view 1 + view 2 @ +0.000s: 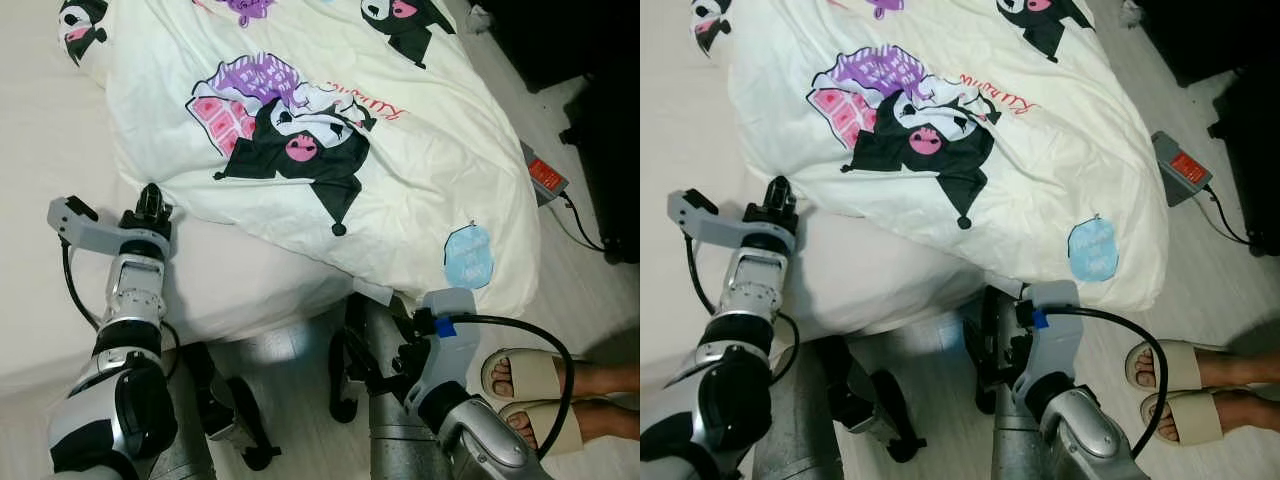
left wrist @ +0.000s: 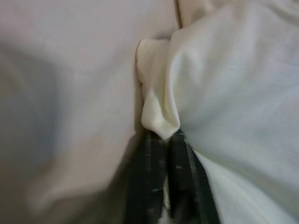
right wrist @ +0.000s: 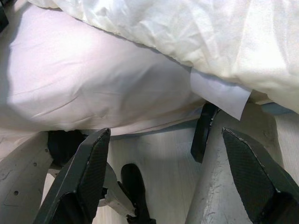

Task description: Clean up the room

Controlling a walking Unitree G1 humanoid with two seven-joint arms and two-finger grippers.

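My left hand (image 1: 152, 203) is clenched on a fold at the edge of the cream cartoon-print duvet (image 1: 400, 150), which lies spread over the bed (image 1: 40, 150). My right hand (image 3: 173, 182) hangs spread wide, grasping nothing, low beside the bed over the floor (image 1: 290, 400). A person's sandalled feet (image 1: 535, 395) stand just right of it.

Cream duvet (image 1: 420, 150) with black-and-purple cartoon prints (pink faces), white sheet (image 1: 60, 120)

Pale wood-look floor (image 1: 300, 400) running beside bed w/ white sheet (image 1: 40, 150). Grey power box w/ red label (image 1: 545, 176) lying on floor, cable trailing. Dark furniture (image 1: 610, 130) standing at right. Person's sandalled feet (image 1: 535, 395) resting nearby.
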